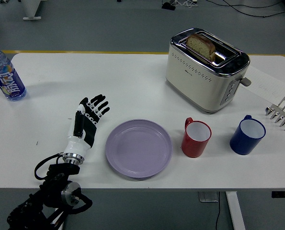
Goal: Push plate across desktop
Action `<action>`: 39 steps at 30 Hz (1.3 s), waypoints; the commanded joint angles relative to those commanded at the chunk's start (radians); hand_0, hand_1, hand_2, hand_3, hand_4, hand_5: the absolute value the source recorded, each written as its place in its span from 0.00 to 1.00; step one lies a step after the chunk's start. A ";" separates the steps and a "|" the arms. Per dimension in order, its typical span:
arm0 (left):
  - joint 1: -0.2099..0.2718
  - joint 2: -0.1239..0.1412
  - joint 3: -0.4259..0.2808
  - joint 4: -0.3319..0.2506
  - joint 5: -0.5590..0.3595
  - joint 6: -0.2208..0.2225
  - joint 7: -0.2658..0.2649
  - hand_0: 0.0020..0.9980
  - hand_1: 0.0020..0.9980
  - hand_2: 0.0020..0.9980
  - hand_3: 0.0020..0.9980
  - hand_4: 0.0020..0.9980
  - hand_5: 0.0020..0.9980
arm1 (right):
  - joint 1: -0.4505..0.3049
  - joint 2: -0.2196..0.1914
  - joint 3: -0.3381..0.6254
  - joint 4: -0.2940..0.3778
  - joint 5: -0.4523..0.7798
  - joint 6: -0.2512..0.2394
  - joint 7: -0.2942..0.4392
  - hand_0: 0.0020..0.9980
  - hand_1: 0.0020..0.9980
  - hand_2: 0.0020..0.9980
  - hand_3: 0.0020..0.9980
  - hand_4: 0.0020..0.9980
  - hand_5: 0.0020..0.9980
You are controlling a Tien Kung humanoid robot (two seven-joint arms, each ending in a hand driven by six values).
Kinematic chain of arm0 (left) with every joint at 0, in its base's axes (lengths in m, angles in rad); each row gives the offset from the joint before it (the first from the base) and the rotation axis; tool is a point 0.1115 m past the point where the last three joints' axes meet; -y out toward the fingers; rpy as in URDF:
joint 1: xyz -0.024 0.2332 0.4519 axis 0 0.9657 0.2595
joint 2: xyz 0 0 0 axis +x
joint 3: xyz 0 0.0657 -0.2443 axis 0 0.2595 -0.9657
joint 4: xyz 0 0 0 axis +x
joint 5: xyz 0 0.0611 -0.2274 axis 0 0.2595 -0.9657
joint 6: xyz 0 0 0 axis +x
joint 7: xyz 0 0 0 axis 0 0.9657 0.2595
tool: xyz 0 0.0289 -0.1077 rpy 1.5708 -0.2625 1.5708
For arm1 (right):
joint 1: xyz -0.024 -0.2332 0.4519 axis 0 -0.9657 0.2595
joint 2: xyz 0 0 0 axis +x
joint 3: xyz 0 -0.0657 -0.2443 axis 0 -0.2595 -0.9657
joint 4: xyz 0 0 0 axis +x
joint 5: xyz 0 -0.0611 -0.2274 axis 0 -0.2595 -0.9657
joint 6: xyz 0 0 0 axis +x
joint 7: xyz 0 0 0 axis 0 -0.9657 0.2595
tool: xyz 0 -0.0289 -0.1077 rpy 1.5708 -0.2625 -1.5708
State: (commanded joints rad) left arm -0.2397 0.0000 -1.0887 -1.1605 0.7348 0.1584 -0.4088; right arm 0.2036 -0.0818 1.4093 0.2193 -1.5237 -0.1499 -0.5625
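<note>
Lavender plate [139, 148] flat on the white counter [132, 81], low and near the middle, close to the near edge, empty and touched by nothing. At the plate's 9 o'clock, just beside it but clear of the rim, the left hand [87, 122], black and white, palm turned sideways toward the plate, over the counter; fingers [98, 103] spread and straight, pointing toward 1 o'clock, holding nothing. Black left arm [51, 191] entering from the lower left corner, a cable looping at the wrist. At the plate's 3 o'clock, just beside it, a red mug [196, 138], upright, white inside, handle toward 11 o'clock. Farther along at 3 o'clock, a blue mug [247, 135], upright, handle toward 11 o'clock, apart from the red one. At the plate's 1 o'clock, well back, a cream and chrome toaster [207, 69] with a slice of bread [201, 45] standing in one slot. At the counter's right edge, a metal rack [282, 112], partly cut off. At the plate's 10 o'clock, far off by the left edge, a water bottle [5, 74] upright with a blue cap.
</note>
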 joint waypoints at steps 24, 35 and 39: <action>0.072 0.179 -0.448 -0.069 0.134 -0.148 0.309 0.73 0.75 0.73 0.65 0.48 1.00 | -0.020 0.002 0.008 0.004 0.006 -0.007 -0.009 0.56 0.55 0.68 0.59 0.30 0.30; 0.133 0.219 -0.555 -0.068 0.130 -0.152 0.280 0.72 0.74 0.72 0.64 0.51 1.00 | -0.030 0.001 0.001 0.006 0.019 -0.013 -0.015 0.56 0.55 0.68 0.59 0.30 0.30; 0.151 0.227 -0.582 -0.069 0.132 -0.158 0.281 0.72 0.74 0.72 0.64 0.51 1.00 | -0.033 0.001 0.005 0.007 0.014 -0.012 -0.017 0.56 0.55 0.68 0.59 0.30 0.30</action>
State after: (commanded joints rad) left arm -0.0884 0.2270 -1.6710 -1.2299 0.8666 0.0003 -0.1282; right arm 0.1701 -0.0810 1.4146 0.2262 -1.5096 -0.1620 -0.5794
